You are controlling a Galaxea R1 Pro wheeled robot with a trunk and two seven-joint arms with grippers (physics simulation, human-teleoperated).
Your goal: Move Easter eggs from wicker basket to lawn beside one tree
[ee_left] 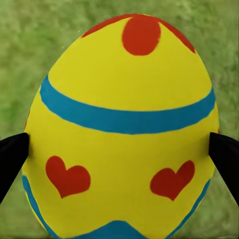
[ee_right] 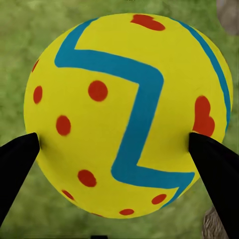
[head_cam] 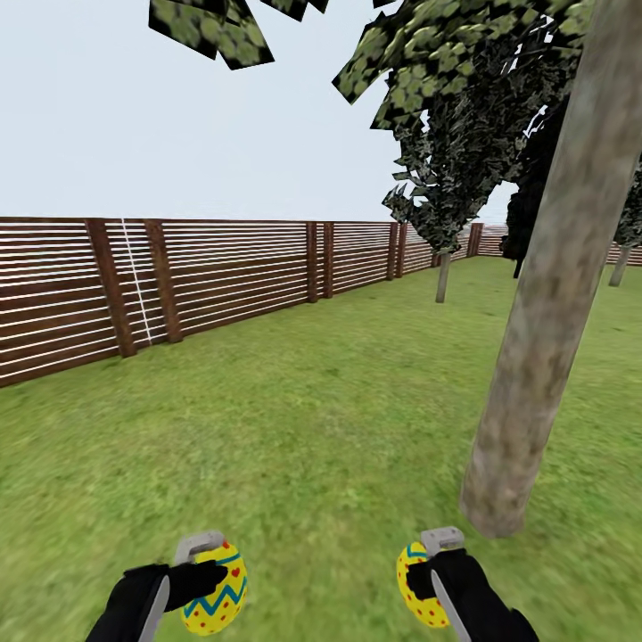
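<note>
While the brown slatted fence (head_cam: 178, 276) runs along the left edge of the garden, the left gripper (head_cam: 203, 571) sits low at the near left of the head view, its black fingers closed around a yellow Easter egg (head_cam: 217, 592) banded with a teal zigzag and held just above the lawn (head_cam: 294, 419). In the left wrist view that same egg (ee_left: 122, 132) shows a red spot near its tip, a curved blue band and two red hearts, with one dark fingertip (ee_left: 11, 159) pressed against each flank and blurred grass behind. Further right in the head view, the right gripper (head_cam: 426, 578) holds a second Easter egg (head_cam: 419, 596), yellow with red dots, its fingers likewise shut on the shell above the grass. The right wrist view shows this second egg (ee_right: 129, 114) crossed by a bold blue zigzag and scattered red dots, with a black fingertip (ee_right: 17, 167) touching each side. Just beyond and to the right of the right gripper rises the pale grey-brown trunk of a tree (head_cam: 553, 285), leaning across the view, its base meeting the lawn near the held egg. A smaller leafy tree (head_cam: 443, 178) stands farther back near the fence.
</note>
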